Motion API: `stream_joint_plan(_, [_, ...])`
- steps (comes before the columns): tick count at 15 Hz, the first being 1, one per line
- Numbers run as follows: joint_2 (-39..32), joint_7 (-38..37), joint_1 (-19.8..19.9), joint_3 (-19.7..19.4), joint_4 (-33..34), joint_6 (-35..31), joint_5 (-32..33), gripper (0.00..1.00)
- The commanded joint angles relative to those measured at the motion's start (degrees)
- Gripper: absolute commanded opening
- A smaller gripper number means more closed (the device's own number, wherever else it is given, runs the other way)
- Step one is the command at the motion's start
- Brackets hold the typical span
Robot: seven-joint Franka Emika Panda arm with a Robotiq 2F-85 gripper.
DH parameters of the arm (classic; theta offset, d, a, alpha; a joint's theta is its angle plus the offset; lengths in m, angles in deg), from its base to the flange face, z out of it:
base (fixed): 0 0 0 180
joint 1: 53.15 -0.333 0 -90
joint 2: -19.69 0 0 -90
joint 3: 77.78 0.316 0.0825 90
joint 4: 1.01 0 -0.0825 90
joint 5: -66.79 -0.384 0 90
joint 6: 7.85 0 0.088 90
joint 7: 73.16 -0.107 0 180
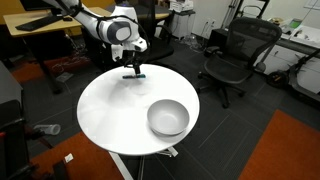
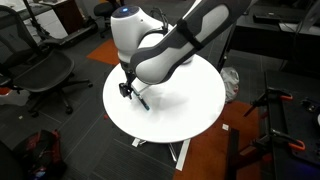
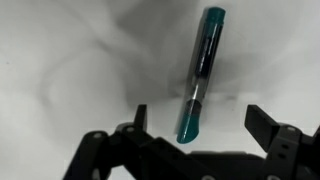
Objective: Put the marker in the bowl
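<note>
The marker (image 3: 201,72) is a thin dark pen with teal ends. It lies on the white round table (image 1: 110,105), near its far edge in an exterior view (image 1: 137,76). My gripper (image 3: 200,125) is open and hangs just above the marker, with the teal end between the two fingers and touching neither. In the exterior views the gripper (image 1: 134,68) (image 2: 130,90) is low over the table's edge. The grey-white bowl (image 1: 168,117) stands empty on the near right part of the table, well away from the gripper. The arm hides the bowl in the other exterior view.
Black office chairs (image 1: 235,55) (image 2: 40,72) stand around the table. A wooden desk (image 1: 45,40) is behind the arm. A black metal frame stands on the floor beside the table. An orange carpet patch (image 1: 285,150) lies past the table.
</note>
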Motion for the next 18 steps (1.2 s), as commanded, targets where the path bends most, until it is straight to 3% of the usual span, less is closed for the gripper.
stream_joint_plan(1, [-1.82, 1.47, -1.14, -1.28, 3.69, 4.42, -1.59, 1.00])
stream_joint_plan(5, [-3.10, 1.44, -1.25, -1.27, 5.63, 7.17, -1.34, 1.00])
stream_joint_plan(6, [-3.43, 1.48, -1.36, -1.35, 6.11, 7.63, -1.14, 0.75])
stream_joint_plan(7, [-3.67, 1.46, -1.43, -1.34, 6.42, 7.99, -1.09, 0.74])
stream_joint_plan(16, [-5.84, 1.69, -1.51, -1.15, 10.05, 10.77, -1.10, 0.05])
stream_joint_plan(17, [-5.66, 1.61, -1.57, -1.19, 10.02, 11.05, -1.06, 0.00])
stream_joint_plan(18, [-5.26, 1.52, -1.64, -1.28, 9.68, 11.08, -0.97, 0.03])
